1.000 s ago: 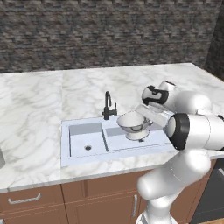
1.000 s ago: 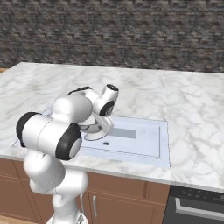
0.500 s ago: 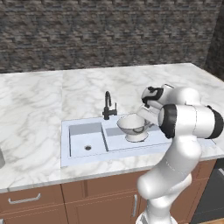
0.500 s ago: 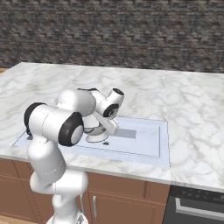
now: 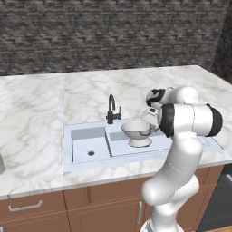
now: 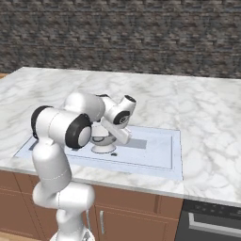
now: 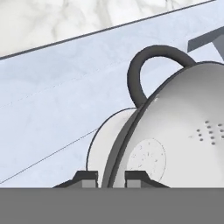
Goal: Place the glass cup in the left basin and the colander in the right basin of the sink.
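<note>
My gripper (image 5: 150,121) is shut on the right rim of the colander (image 5: 136,129), a pale grey metal bowl with a base ring. The colander stands upright low in the right basin (image 5: 121,147) of the sink (image 5: 90,166), its base at or just above the floor. In the hand view the rim of the colander (image 7: 183,131) runs between my two fingertips (image 7: 91,177), with a dark loop handle above it. From the right base view the colander (image 6: 100,139) sits behind my forearm. The left basin (image 5: 86,138) holds just its drain hole. I cannot make out the glass cup.
A thin black faucet (image 5: 111,108) rises right behind the divider, close to the colander's left side. A grey thing (image 5: 1,164) is cut off by the left edge on the front counter. Marble counter surrounds the sink; a dark stone wall runs behind.
The colander has sunk slightly into the right basin, still in my grip. My elbow has swung up.
</note>
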You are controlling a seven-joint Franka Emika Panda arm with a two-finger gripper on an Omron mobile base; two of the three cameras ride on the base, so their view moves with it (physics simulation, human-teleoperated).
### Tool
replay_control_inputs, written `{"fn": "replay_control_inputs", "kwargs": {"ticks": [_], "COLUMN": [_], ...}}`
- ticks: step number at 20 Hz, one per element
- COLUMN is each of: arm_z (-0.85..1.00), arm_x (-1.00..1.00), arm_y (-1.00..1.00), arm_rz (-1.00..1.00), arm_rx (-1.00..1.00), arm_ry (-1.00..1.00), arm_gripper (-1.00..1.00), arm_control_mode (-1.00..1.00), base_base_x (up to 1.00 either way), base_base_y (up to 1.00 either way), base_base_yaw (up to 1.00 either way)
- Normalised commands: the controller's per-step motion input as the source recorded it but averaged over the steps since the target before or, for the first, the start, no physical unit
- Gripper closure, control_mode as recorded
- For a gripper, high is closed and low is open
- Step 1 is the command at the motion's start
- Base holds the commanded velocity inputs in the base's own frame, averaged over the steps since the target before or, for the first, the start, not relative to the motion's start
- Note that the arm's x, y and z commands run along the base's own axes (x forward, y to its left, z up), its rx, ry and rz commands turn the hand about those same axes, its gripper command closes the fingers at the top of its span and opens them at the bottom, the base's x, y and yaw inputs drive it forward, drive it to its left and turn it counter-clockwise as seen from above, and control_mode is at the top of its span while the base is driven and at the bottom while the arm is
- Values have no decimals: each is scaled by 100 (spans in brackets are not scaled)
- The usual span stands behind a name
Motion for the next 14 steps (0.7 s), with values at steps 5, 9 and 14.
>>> {"fn": "replay_control_inputs", "kwargs": {"ticks": [5,9,14], "arm_z": [-1,0,0], "arm_x": [0,0,0], "arm_y": [0,0,0], "arm_rz": [6,0,0], "arm_rx": [0,0,0], "arm_ry": [0,0,0], "arm_gripper": [100,100,100], "arm_control_mode": [-100,-100,-100], "base_base_x": [0,0,0], "base_base_y": [0,0,0], "base_base_yaw": [0,0,0]}}
